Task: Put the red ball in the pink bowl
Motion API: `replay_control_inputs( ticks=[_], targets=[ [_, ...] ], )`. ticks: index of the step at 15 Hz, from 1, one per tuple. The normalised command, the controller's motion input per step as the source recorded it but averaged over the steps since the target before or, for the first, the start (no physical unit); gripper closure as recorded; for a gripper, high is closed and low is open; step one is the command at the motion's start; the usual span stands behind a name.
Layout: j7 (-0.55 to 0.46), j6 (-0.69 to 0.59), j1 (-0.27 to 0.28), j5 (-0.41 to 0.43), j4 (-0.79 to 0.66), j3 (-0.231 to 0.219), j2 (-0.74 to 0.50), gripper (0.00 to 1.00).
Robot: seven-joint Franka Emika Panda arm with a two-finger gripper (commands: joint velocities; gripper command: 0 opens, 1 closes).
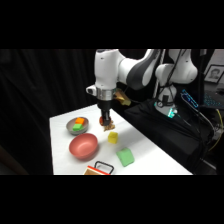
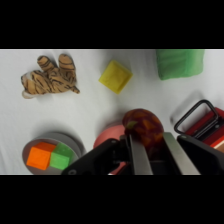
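Note:
The red ball (image 2: 143, 126) sits between the two fingers of my gripper (image 2: 149, 140), which is shut on it and holds it off the table. In the side view the gripper (image 1: 105, 120) hangs over the back of the table, the ball (image 1: 102, 120) a small red spot at its tip. The pink bowl (image 1: 83, 146) stands in front of and to the left of the gripper. In the wrist view only a part of the bowl (image 2: 106, 138) shows, beside the ball and behind the linkage.
A grey bowl (image 1: 77, 125) (image 2: 50, 154) holds orange and green pieces. A yellow block (image 1: 113, 137) (image 2: 116, 76), a green block (image 1: 125, 157) (image 2: 180, 62) and a striped tiger toy (image 2: 50, 77) lie on the table. A red thing with a black handle (image 1: 100, 167) (image 2: 200, 120) lies at the front edge.

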Motion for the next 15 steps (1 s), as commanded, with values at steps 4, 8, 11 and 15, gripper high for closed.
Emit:
replay_control_inputs(
  ticks=[4, 8, 11, 15],
  targets=[
    [-0.23, -0.26, -0.033, 0.178, 0.62, -0.041, 0.35, 0.97],
    [-0.24, -0.23, -0.031, 0.21, 0.57, -0.035, 0.35, 0.97],
    [-0.23, -0.16, -0.042, 0.21, 0.53, -0.031, 0.37, 0.97],
    [-0.2, -0.13, -0.038, 0.192, 0.45, -0.029, 0.31, 0.97]
  ],
)
